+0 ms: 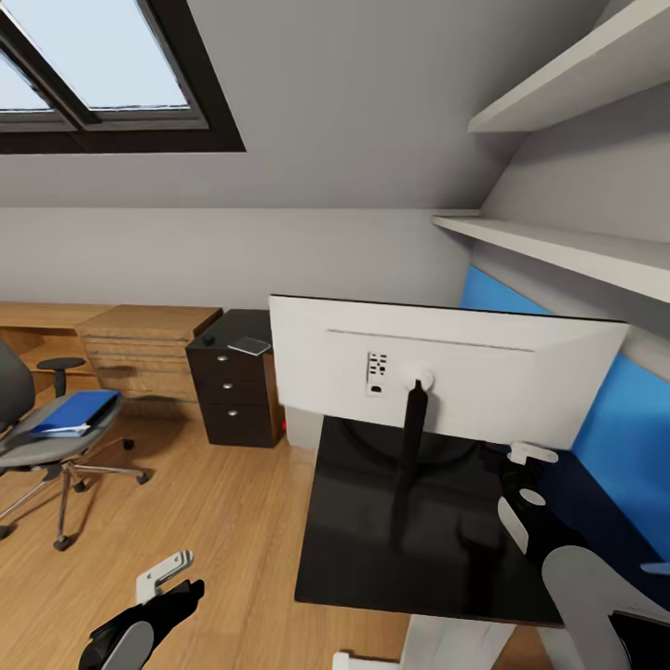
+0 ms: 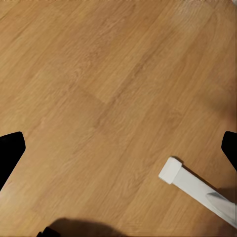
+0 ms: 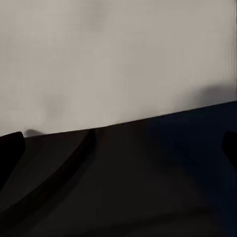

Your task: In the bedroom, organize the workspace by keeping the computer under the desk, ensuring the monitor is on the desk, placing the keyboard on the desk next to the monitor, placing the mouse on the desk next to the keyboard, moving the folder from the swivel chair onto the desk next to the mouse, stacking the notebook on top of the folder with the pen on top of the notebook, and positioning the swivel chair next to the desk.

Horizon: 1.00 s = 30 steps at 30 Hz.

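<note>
Head view: monitor (image 1: 447,372) stands on desk (image 1: 372,549) just beside open right tool (image 1: 521,484)

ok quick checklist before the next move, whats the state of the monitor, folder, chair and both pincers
1. Monitor on the black desk: ok, upright on its stand, back facing the camera.
2. Blue folder moved to the desk: not ok, it lies on the swivel chair seat.
3. Swivel chair next to the desk: not ok, it stands apart across the wooden floor.
4. Left pincer free: ok, open over bare floor.
5. Right pincer free: ok, open above the desk beside the monitor.
6. Keyboard and mouse placed: cannot tell.
</note>
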### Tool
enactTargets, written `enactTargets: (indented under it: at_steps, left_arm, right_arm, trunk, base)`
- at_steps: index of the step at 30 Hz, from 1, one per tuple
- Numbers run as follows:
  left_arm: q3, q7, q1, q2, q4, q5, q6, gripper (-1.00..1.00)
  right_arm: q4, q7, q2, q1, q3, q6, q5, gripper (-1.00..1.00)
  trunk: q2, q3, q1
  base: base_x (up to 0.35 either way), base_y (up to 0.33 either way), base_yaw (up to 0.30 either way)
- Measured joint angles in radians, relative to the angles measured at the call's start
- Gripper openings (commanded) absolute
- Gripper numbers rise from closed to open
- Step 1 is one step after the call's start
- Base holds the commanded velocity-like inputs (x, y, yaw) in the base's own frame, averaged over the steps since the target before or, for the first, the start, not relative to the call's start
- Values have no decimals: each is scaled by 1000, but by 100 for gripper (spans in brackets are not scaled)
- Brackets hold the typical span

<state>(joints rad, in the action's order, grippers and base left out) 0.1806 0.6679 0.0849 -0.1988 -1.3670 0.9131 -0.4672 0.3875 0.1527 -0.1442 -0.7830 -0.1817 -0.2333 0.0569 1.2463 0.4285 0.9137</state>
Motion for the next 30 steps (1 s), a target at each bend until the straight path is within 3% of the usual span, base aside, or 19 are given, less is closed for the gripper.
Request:
enactTargets:
  at_steps: [30]
  left_arm:
    - [8, 0, -1, 7, 0, 2, 1, 100]
  right_arm:
    - [0, 0, 1, 0, 1, 0, 0, 100]
  trunk:
    - [0, 0, 0]
  base:
    - [110, -1, 0]
